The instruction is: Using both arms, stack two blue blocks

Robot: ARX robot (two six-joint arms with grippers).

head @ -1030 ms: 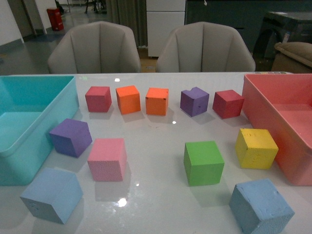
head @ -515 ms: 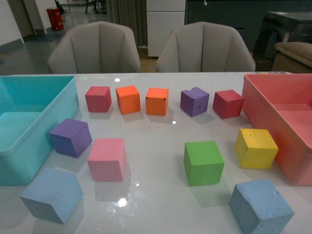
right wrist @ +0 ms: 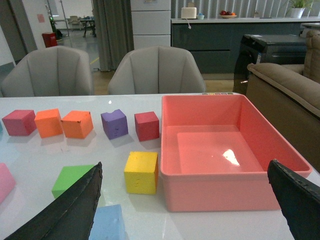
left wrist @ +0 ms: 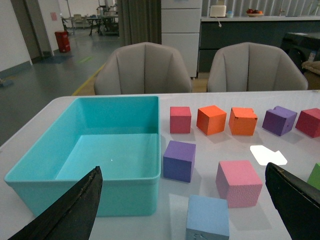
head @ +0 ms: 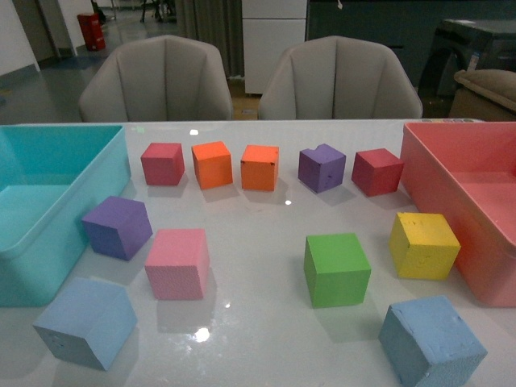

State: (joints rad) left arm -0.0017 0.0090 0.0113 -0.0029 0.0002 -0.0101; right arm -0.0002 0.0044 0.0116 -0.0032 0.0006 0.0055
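On the white counter (head: 258, 266), at the near edge on the robot's left: the paler periwinkle-blue block (head: 85, 322), flat on its base, just in front of the turquoise bin (head: 113, 173) and near a pink cube (head: 177, 263). Well apart, at the near edge on the right: the dusty steel-blue block (head: 431, 339), turned cornerwise, in front of a green cube (head: 336, 268) and a yellow cube (head: 423, 245), close beside the coral-pink bin (head: 435, 173). Both blue blocks separate and unstacked, neither touching a neighbour. Between turquoise bin and pink cube, a dark purple cube (head: 118, 226). Across the far row, left to right: a crimson cube (head: 163, 163), two orange cubes (head: 212, 164) (head: 260, 167), a notched purple cube (head: 321, 168) and a second red cube (head: 376, 171). Behind the counter, two grey padded chairs (head: 157, 81) (head: 339, 76). Pictured from its own wrist camera, the left pincer (left wrist: 182, 167): spread wide, nothing held between its black fingers (left wrist: 75, 210), periwinkle-blue block ahead and untouched. Likewise the right pincer (right wrist: 184, 164): gaping wide and empty-handed, black fingers (right wrist: 295, 200) framing the coral-pink bin and yellow cube, steel-blue block ahead and untouched.
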